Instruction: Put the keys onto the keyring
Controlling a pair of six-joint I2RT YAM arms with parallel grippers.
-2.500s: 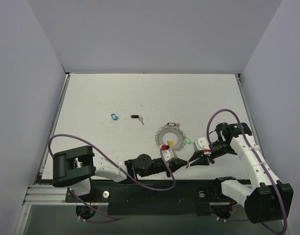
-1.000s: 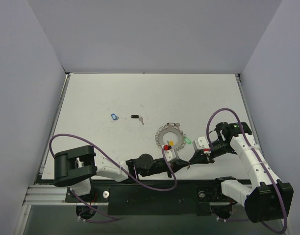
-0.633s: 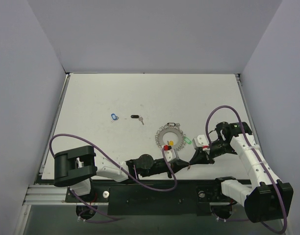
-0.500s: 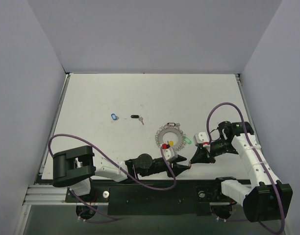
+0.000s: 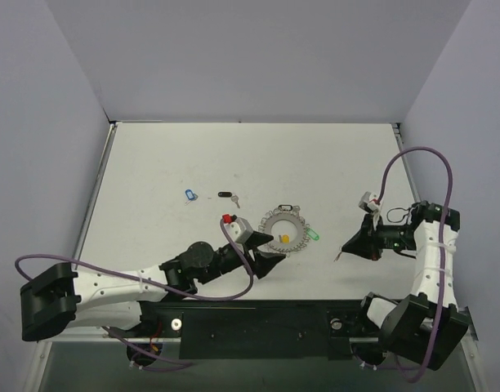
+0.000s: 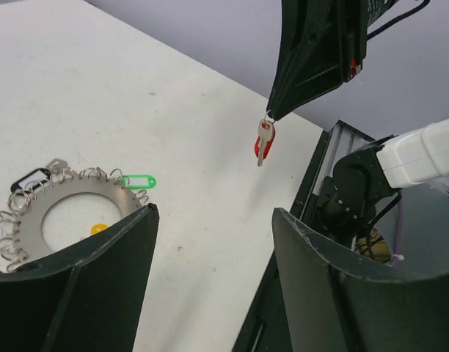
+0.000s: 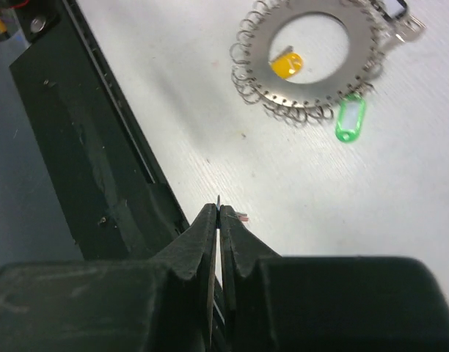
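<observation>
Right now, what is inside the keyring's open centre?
A yellow-tagged key lies on bare table inside the keyring. In the left wrist view a finger covers the hole's near edge.

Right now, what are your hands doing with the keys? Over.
Left hand open, empty. Right hand shut on red key, dangling. Keyring flat on table, green tag at its rim. Nothing between key and keyring.

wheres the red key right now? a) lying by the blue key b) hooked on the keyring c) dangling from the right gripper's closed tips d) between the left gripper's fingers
c: the left wrist view shows the red key hanging from the tip of the shut right gripper.
</observation>
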